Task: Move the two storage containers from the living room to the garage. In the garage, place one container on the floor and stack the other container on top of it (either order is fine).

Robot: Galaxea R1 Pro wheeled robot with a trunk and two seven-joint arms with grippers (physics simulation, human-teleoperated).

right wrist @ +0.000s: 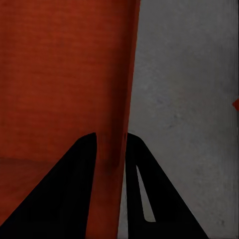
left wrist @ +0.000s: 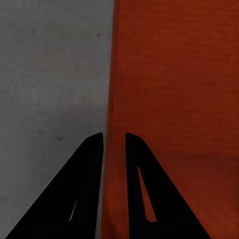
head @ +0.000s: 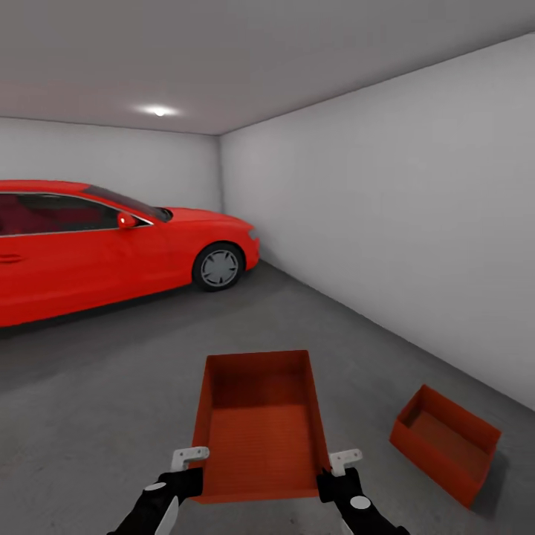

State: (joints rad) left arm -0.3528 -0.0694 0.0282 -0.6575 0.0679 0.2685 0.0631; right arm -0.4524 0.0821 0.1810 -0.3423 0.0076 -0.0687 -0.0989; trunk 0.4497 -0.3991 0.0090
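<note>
Container (head: 260,427) side walls pinched by left gripper (head: 192,467) and right gripper (head: 336,468), second container (head: 444,442) apart rightward.

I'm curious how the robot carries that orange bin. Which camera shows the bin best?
The head view: the whole held bin shows, with the left claw and right claw on its side walls. The left wrist view shows a stretch of wall between the claw's fingers; so does the right wrist view.

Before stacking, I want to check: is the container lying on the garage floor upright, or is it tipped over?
Upright. The container on the floor rests on its base on the floor, open side up, inside visible and empty.
</note>
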